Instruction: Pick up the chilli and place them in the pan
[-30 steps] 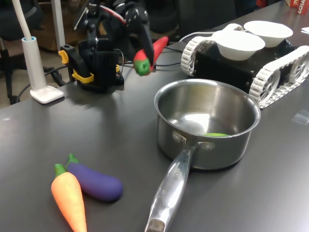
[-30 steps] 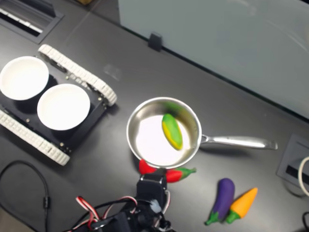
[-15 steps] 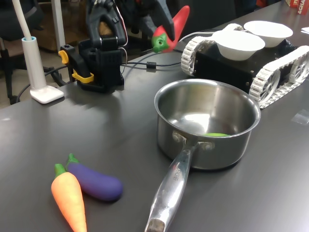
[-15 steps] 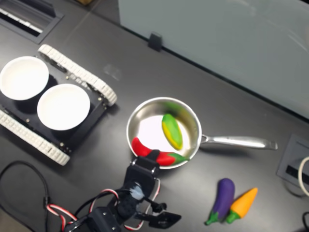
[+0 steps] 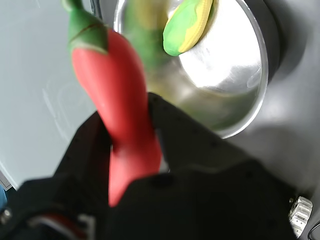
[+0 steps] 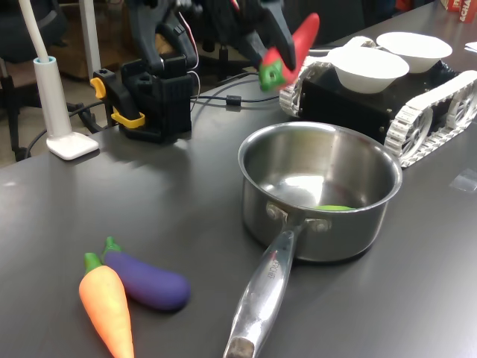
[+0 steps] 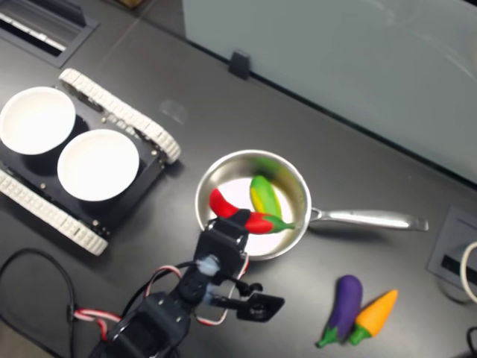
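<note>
My gripper is shut on the red chilli, whose green stem end points away from the wrist. In the first exterior view the chilli hangs high in the air behind the pan, held by the gripper. From above, in the second exterior view, the chilli lies over the pan's opening with the gripper at its near rim. A yellow-green toy vegetable lies inside the pan, also visible in the wrist view.
A purple eggplant and an orange carrot lie beside the pan's long handle. A tracked vehicle carrying two white bowls stands behind the pan. A white lamp base and the arm's base stand at the first exterior view's left.
The gripper has carried the chilli higher and toward the first exterior view's right; from above it went from beside the pan's near rim to over the pan's opening.
</note>
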{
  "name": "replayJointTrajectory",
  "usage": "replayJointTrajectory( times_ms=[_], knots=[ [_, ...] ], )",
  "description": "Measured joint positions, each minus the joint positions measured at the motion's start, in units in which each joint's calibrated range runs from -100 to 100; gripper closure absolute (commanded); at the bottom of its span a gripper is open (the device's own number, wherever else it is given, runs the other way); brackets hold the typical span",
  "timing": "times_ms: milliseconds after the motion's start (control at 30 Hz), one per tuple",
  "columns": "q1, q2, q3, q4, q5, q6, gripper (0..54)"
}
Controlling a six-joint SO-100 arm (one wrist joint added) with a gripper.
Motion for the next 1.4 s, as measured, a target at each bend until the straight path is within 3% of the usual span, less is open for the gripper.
replayJointTrajectory(
  times_ms=[300, 767, 1067, 1133, 1267, 1400],
  knots=[
    [0.00, 1.60, 12.49, -11.13, -0.29, 0.73, 53.6],
    [-1.65, 2.61, 21.18, -19.97, -1.12, 2.20, 53.6],
    [-8.80, 4.12, 26.88, -26.69, -3.13, 5.23, 53.6],
    [-9.90, 4.12, 27.87, -27.28, -3.17, 5.51, 50.0],
    [-10.67, 4.12, 29.59, -27.62, -3.13, 5.51, 35.4],
    [-11.66, 4.12, 30.32, -27.62, -3.13, 5.51, 28.9]
  ],
)
